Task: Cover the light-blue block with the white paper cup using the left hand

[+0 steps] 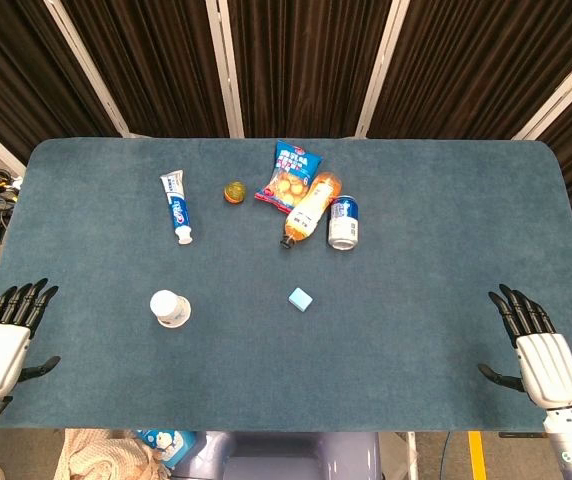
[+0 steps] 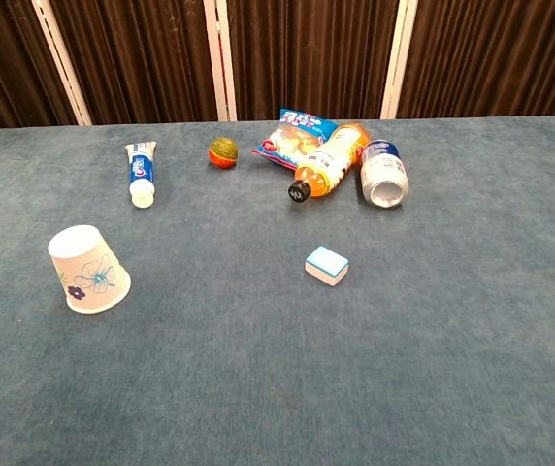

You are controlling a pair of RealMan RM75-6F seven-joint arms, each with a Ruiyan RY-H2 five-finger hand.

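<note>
The light-blue block [image 1: 300,298] [image 2: 327,265] lies flat near the middle of the blue table. The white paper cup [image 1: 170,308] [image 2: 87,270], printed with a flower, stands upside down on the table well to the left of the block. My left hand [image 1: 4,338] hovers at the table's near left corner, fingers spread, holding nothing, far from the cup. My right hand [image 1: 536,350] hovers at the near right corner, also spread and empty. The chest view shows neither hand.
At the back of the table lie a toothpaste tube [image 1: 176,205] [image 2: 142,173], a small orange ball [image 1: 234,192] [image 2: 223,152], a snack bag [image 1: 288,176] [image 2: 295,132], an orange drink bottle [image 1: 309,208] [image 2: 330,161] and a can [image 1: 343,221] [image 2: 384,174] on its side.
</note>
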